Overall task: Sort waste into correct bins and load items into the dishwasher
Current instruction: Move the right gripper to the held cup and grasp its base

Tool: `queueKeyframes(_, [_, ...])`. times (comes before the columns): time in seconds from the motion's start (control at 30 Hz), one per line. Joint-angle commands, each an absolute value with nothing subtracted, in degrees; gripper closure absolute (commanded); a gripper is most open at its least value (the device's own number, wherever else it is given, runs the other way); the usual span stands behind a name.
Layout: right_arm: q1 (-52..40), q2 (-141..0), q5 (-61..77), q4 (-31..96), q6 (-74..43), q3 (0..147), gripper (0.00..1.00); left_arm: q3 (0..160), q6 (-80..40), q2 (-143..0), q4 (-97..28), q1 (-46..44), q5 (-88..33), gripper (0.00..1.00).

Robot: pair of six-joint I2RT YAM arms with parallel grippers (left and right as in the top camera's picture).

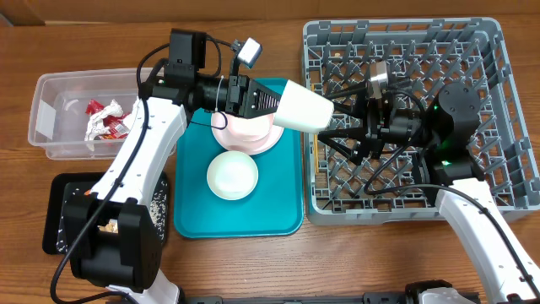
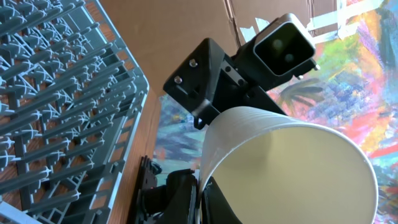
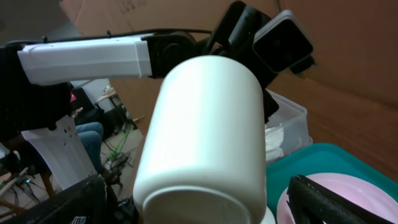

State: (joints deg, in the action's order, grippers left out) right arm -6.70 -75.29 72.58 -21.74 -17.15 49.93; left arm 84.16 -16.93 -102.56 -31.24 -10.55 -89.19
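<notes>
Cup point(image 1: 304, 105) held sideways over dish rack's point(image 1: 498, 51) left edge, clamped in left gripper point(image 1: 268, 101); right gripper point(image 1: 342, 118) jaws spread wide at its base.

Setting: a robotics test lab, not a kitchen. A left arm point(image 1: 143, 143) and a right arm point(image 1: 481, 228) stand at a wooden desk point(image 1: 337, 262) carrying a grey dish rack point(image 1: 506, 51). Cardboard sheeting point(image 3: 348, 37) forms the backdrop; a seated person point(image 3: 87, 134) and loose cables point(image 3: 115, 154) occupy the floor beyond.
</notes>
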Motion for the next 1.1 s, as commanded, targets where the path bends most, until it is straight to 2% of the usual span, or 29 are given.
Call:
queueKeyframes(0.0, [-7.92,-75.20,72.34,-23.35,-21.52,51.11,0.04,85.25,-15.38,-103.07,-31.00,-10.96,-90.59,0.96])
queueKeyframes(0.23, [-10.44,-75.31,72.51,-23.68,-21.47,51.11,0.04,85.25,-15.18,-103.07,-31.00,-10.96,-90.56,0.96])
queueKeyframes(0.4, [-10.98,-75.31,72.49,-25.58,-21.26,51.11,0.11,85.25,-15.14,-103.07,-31.00,-10.96,-90.56,0.96])
queueKeyframes(0.7, [-10.98,-75.57,70.11,-26.57,-21.23,51.11,0.08,85.25,-14.94,-103.07,-31.03,-10.96,-90.59,0.96])
queueKeyframes(0.83, [-10.98,-75.57,70.08,-26.79,-21.17,51.11,0.11,85.25,-14.92,-103.07,-31.00,-10.96,-90.59,0.96])
queueKeyframes(0.93, [-10.98,-75.57,70.11,-26.92,-21.02,51.11,0.19,85.25,-14.92,-103.07,-31.00,-10.96,-90.56,0.96])
queueKeyframes(1.07, [-10.98,-75.57,70.11,-26.92,-20.99,51.11,0.23,85.25,-14.92,-103.07,-31.00,-10.96,-90.56,0.96])
